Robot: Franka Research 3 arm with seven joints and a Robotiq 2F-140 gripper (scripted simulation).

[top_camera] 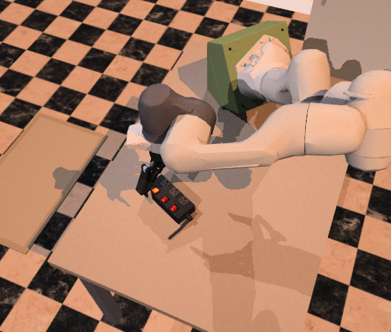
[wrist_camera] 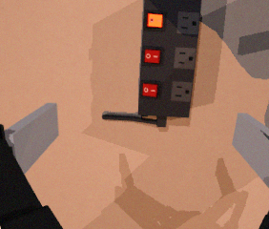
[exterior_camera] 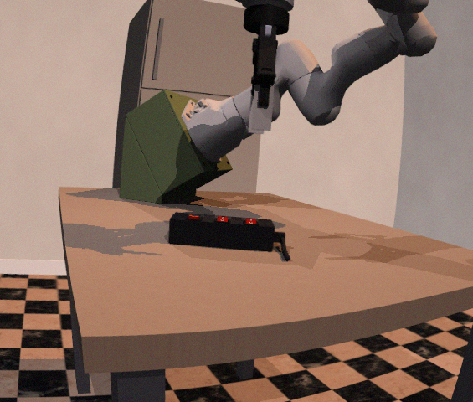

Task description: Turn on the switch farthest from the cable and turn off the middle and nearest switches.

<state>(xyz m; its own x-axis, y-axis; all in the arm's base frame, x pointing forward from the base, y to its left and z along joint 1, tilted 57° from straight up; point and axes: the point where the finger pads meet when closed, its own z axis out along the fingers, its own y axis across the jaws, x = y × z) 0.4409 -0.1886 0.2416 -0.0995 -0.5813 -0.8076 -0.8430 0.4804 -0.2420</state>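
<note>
A black power strip [top_camera: 171, 200] lies flat and right way up on the table; it also shows in the exterior view [exterior_camera: 222, 231] and the wrist view [wrist_camera: 168, 67]. Its short cable [wrist_camera: 131, 116] leaves the near end. The switch farthest from the cable [wrist_camera: 154, 21] glows bright orange. The middle switch [wrist_camera: 152, 56] and the switch nearest the cable [wrist_camera: 149, 90] are darker red. My gripper [exterior_camera: 262, 112] hangs high above the strip, open and empty; its two grey finger pads frame the wrist view [wrist_camera: 148, 136].
A green block [top_camera: 236, 68] holds the arm's base at the table's back edge. A flat brown board [top_camera: 27, 178] lies on the floor left of the table. A tall grey cabinet [exterior_camera: 188, 64] stands behind the table.
</note>
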